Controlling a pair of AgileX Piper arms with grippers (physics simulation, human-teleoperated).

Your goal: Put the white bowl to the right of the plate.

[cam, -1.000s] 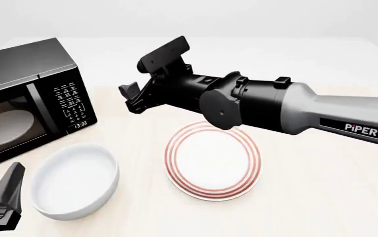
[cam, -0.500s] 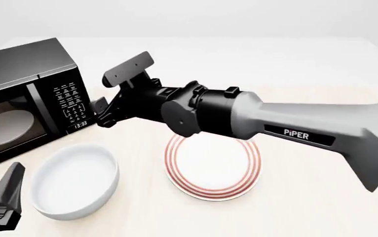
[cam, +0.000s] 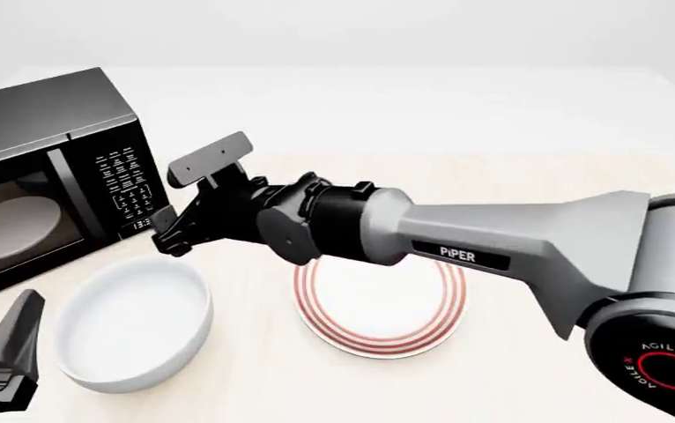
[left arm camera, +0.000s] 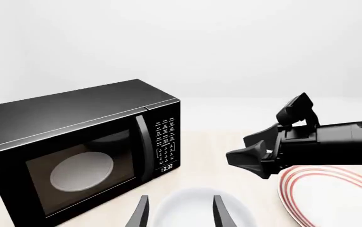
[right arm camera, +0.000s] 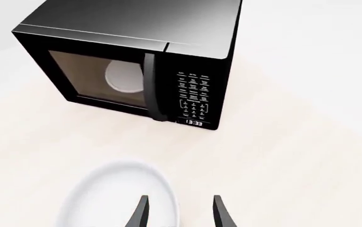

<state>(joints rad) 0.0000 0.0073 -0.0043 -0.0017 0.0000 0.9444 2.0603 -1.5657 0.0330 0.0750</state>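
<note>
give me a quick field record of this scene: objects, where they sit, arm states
bowl: plain deep glossy white bowl, on table, left of plate, not held
plate: flat white plate with red rings, on table, partly under right arm
microwave: black microwave, far left, door shut
right gripper: open, above the gap between microwave and bowl
left gripper: open, low near bowl's left side
task status: bowl not yet moved
</note>
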